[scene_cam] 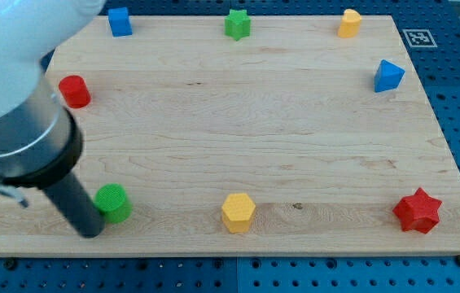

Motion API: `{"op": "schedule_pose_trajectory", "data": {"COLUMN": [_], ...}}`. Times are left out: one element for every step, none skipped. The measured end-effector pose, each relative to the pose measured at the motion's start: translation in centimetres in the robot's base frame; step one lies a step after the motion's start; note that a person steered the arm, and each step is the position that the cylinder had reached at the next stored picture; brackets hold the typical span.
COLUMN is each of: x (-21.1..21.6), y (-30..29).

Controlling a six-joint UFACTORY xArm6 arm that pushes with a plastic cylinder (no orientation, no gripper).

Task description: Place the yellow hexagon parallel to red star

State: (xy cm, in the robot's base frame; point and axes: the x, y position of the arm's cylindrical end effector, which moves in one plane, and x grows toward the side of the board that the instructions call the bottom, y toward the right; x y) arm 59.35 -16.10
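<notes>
The yellow hexagon [238,212] lies near the view's bottom edge of the wooden board, about midway across. The red star [418,211] lies at the bottom right, at about the same height in the view as the hexagon and far to its right. My tip [89,230] rests on the board at the bottom left, right beside the green cylinder [113,203] on its left, and far to the left of the yellow hexagon.
A red cylinder [74,91] is at the left. A blue cube [119,21], a green star [237,24] and a yellow block [348,23] line the top edge. A blue triangular block [388,76] is at the right. The board [230,130] ends in a blue pegboard surround.
</notes>
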Motion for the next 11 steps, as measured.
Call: {"op": "schedule_pose_trajectory", "data": {"x": [-2.5,-4.2,-2.7,-0.5,0.9,2.5,2.5,1.6,0.9,1.1,-0.7], "y": [2.2,5.2,7.8,12.0,17.5,19.5,20.4,25.4,27.0,27.0,26.4]}}
